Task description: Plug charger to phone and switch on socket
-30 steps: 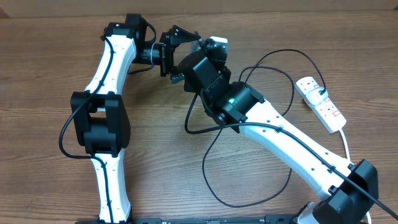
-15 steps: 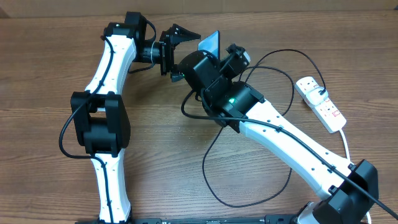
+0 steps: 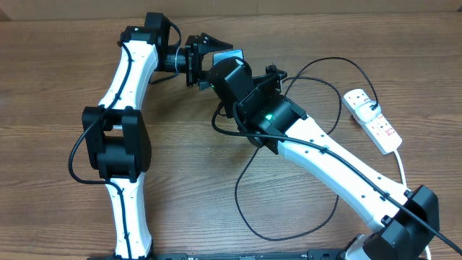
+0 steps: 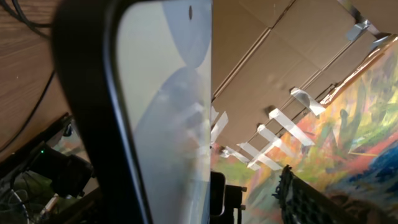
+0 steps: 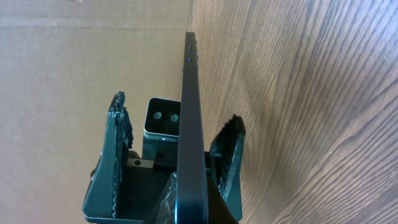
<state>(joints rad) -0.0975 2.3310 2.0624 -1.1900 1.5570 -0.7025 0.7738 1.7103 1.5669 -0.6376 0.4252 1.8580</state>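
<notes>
The phone (image 3: 232,53) is off the table, held on edge at the back middle. My right gripper (image 3: 229,62) is shut on its lower end; in the right wrist view (image 5: 189,208) the phone's thin dark edge (image 5: 189,106) rises from my jaws. My left gripper (image 3: 216,50) is open, one finger on each side of the phone (image 5: 174,134), not touching it. The left wrist view shows the pale screen (image 4: 161,93) close up. The black charger cable (image 3: 289,230) loops over the table from the white socket strip (image 3: 372,119). Its connector tip is hidden.
The strip lies at the right edge with red switches and a thick white cord (image 3: 401,165) running toward the front. Cable loops lie under and around my right arm. A cardboard wall stands behind the table (image 5: 93,50).
My right gripper has turned the phone on edge, bringing it between the open fingers of my left gripper. The left arm has barely moved.
</notes>
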